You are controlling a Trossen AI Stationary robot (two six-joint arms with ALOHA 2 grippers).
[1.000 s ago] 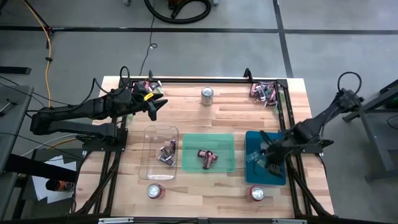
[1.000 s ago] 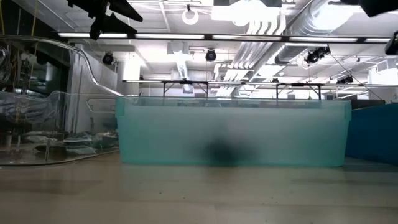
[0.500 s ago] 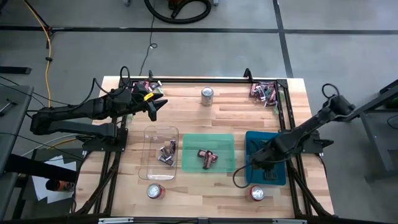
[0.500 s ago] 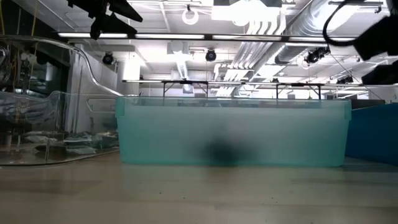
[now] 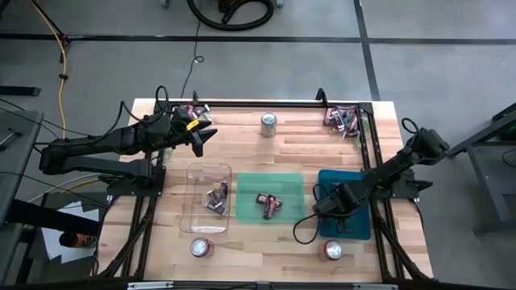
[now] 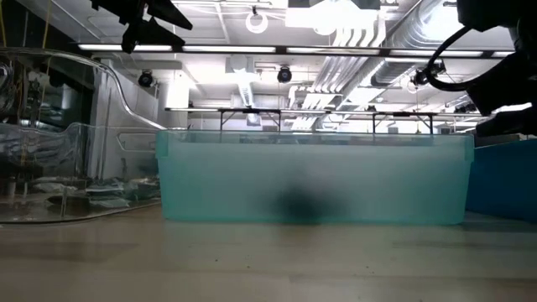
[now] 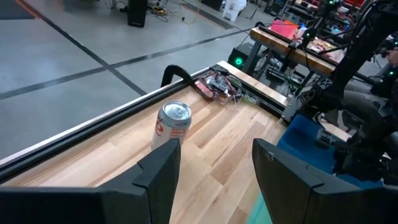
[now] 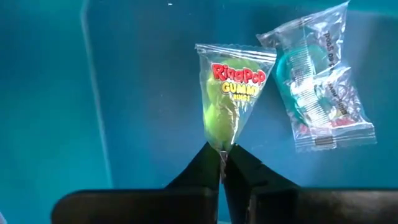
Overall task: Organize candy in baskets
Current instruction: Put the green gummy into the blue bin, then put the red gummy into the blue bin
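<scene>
Along the near edge of the table [image 5: 266, 153], two drink cans stand upright, one [image 5: 201, 247] in front of the clear basket [image 5: 209, 197] and one [image 5: 332, 250] in front of the teal-blue basket [image 5: 345, 205]; just behind them the three baskets sit in a row, clear on the left, green basket [image 5: 270, 197] in the middle, teal-blue on the right; the clear basket holds a few dark and silver wrapped sweets [image 5: 217, 199], and the green basket holds maroon-brown sweets [image 5: 269, 203] near its middle; the right gripper [image 8: 222, 163] is lowered inside the teal-blue basket, at its left part, with its jaws pressed together on the pointed corner of a triangular green candy packet [image 8: 231, 96]; whether the packet lies on the basket floor or is raised off it cannot be told; a clear packet with a pale ring-shaped sweet [image 8: 318, 87] lies beside the green one, their wrappers close or touching; in the low view the green basket fills the middle, with the clear one at the left and a strip of the teal-blue one at the right; farther back, the left gripper [image 5: 201, 137] waits above the bare table behind the clear basket, its jaws standing wide and holding nothing; a third can [image 5: 268, 122] stands upright near the far edge, at the middle; at the far corners lie two heaps of mixed sweets, one at the left [image 5: 189, 110] and one at the right [image 5: 342, 118], both against the black frame [image 5: 258, 103] that borders the table.
</scene>
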